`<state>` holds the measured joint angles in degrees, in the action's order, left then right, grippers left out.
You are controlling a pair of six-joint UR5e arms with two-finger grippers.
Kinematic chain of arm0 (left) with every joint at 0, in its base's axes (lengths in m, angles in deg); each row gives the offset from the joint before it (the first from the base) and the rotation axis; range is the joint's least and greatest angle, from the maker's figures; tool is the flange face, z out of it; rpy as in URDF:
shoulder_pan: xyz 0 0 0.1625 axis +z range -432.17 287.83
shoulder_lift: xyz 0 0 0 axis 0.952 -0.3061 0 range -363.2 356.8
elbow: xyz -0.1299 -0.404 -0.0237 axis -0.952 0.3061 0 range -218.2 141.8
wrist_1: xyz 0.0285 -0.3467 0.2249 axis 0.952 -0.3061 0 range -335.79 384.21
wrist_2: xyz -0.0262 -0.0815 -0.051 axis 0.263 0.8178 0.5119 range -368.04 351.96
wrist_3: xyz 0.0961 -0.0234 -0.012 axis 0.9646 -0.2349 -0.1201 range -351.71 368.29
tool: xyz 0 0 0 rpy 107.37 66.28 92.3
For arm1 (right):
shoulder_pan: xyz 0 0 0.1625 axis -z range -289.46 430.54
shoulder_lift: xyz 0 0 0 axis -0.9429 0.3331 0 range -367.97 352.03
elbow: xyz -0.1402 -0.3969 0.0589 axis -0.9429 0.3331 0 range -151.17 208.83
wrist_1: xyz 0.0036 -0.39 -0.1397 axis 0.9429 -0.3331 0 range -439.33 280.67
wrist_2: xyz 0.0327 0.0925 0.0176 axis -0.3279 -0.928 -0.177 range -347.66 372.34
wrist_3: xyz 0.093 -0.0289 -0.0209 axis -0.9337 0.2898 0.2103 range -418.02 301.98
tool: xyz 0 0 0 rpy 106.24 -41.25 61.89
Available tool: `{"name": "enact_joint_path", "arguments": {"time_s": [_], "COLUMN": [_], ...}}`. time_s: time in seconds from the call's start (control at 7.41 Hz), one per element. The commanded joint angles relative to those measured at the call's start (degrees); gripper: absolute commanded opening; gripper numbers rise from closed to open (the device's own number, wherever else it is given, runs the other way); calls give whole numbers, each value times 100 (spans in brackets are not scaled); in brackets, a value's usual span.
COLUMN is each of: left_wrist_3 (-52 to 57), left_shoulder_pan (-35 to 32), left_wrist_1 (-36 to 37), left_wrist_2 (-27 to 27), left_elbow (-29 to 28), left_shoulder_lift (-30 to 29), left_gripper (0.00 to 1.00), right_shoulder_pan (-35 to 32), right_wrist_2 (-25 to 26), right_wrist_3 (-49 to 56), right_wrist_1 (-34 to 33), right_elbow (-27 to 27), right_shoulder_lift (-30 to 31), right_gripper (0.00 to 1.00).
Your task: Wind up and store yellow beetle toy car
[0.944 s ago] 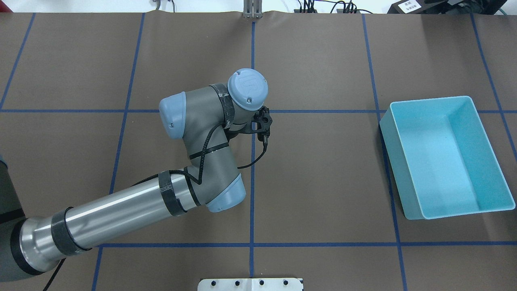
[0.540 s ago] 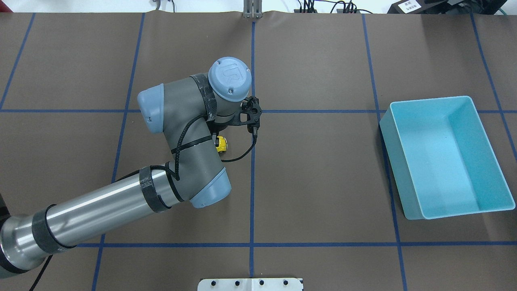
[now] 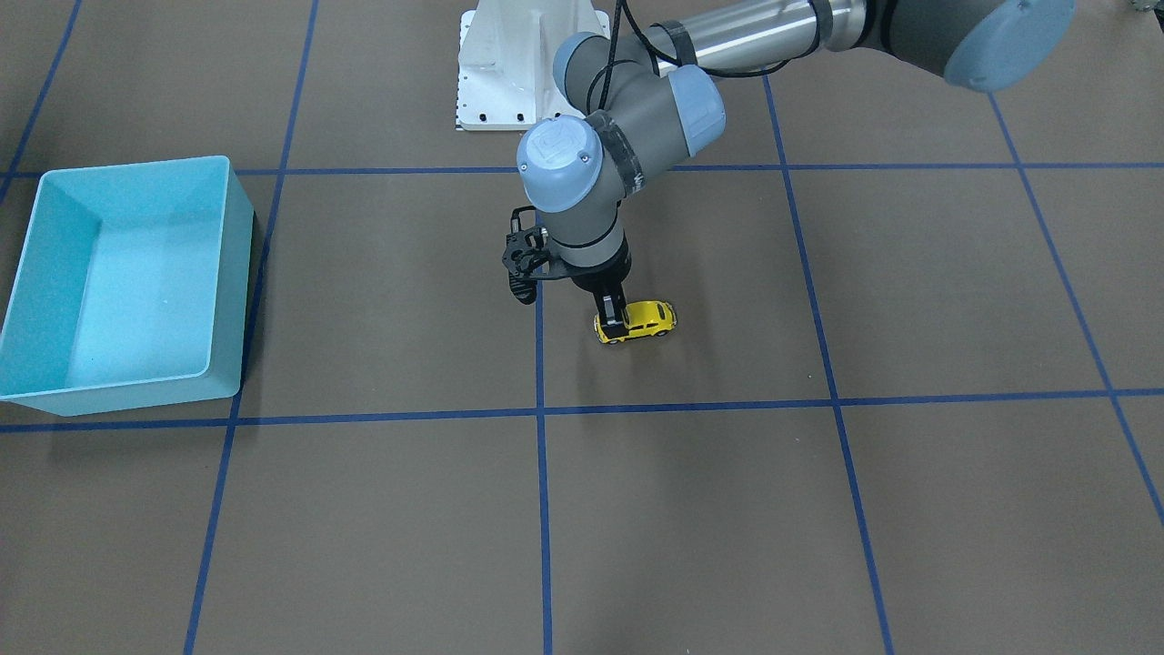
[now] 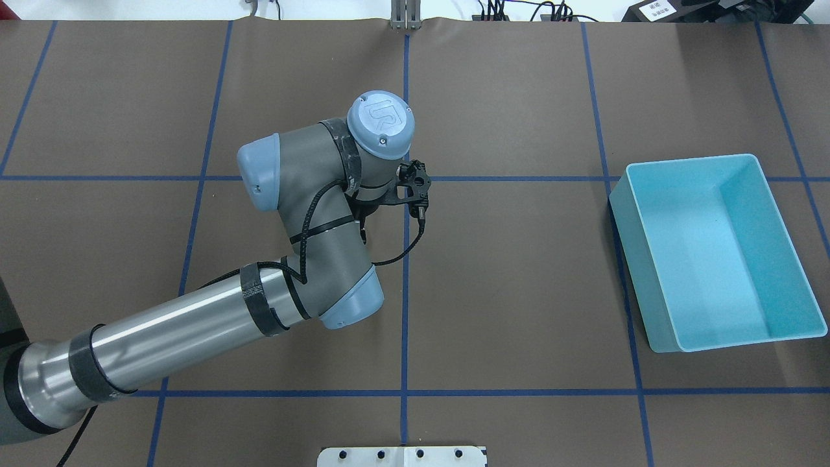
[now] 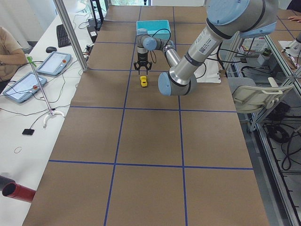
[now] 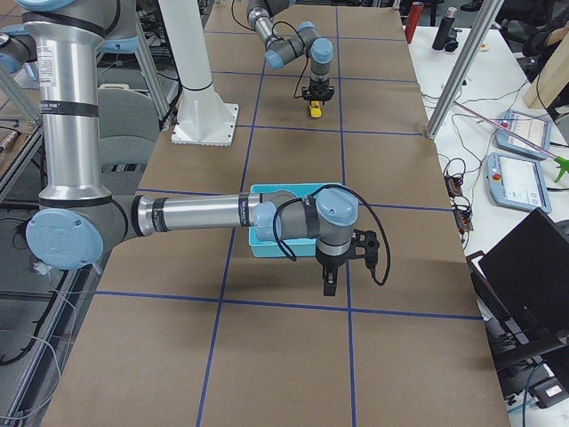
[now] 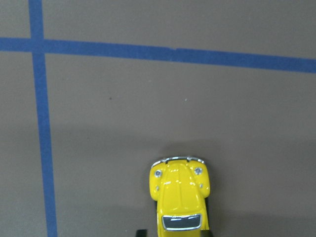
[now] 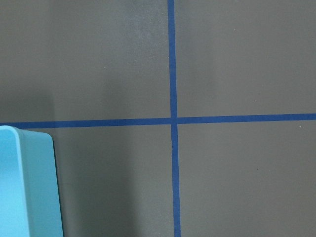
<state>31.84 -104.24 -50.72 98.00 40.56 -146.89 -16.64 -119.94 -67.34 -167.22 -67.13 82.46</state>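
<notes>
Brown paper covers the table (image 3: pixel 818 509), and blue tape lines (image 3: pixel 538 509) divide it into a grid of large squares. I read the scene from the right-end camera, nearest item first.

1. Right gripper (image 6: pixel 326 289): it hangs fingers-down over bare paper, just beside the light blue bin (image 6: pixel 267 247). Only this side view shows it, so I cannot tell whether its fingers are spread or closed. The right wrist camera shows one bin corner and a tape crossing.

2. Light blue bin: it stands upright with its open top facing up.

3. Left gripper (image 3: pixel 615 314): it points straight down at the far part of the table. Its fingers (image 3: pixel 609 303) are partly open above the yellow beetle toy car (image 3: pixel 644 318), not holding it.

4. Yellow beetle toy car: it sits on the paper on the robot's left, just beside the centre tape line and well apart from the bin. In the left wrist view its bonnet points away from the camera, toward a cross line of tape.
</notes>
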Motion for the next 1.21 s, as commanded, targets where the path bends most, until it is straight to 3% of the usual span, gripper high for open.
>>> {"name": "enact_joint_path", "arguments": {"time_s": [0.0, 0.54, 0.67, 0.94, 1.08], "left_wrist_3": [-17, -17, -17, -17, -8], "left_shoulder_pan": [34, 52, 52, 69, 69], "left_wrist_1": [-21, -346, -494, -592, -592], "left_wrist_2": [118, 92, 92, 83, 92], "left_elbow": [-280, -589, -650, -703, -695], "left_shoulder_lift": [-63, -10, -27, -27, -36], "left_gripper": [99, 91, 84, 68, 39], "right_shoulder_pan": [0, 0, 0, 0, 0], "right_wrist_2": [0, 0, 0, 0, 0], "right_wrist_3": [0, 0, 0, 0, 0], "right_wrist_1": [0, 0, 0, 0, 0], "right_elbow": [-1, -1, -1, -1, -1], "right_shoulder_lift": [0, 0, -8, 0, 0], "right_gripper": [100, 100, 100, 100, 100]}}
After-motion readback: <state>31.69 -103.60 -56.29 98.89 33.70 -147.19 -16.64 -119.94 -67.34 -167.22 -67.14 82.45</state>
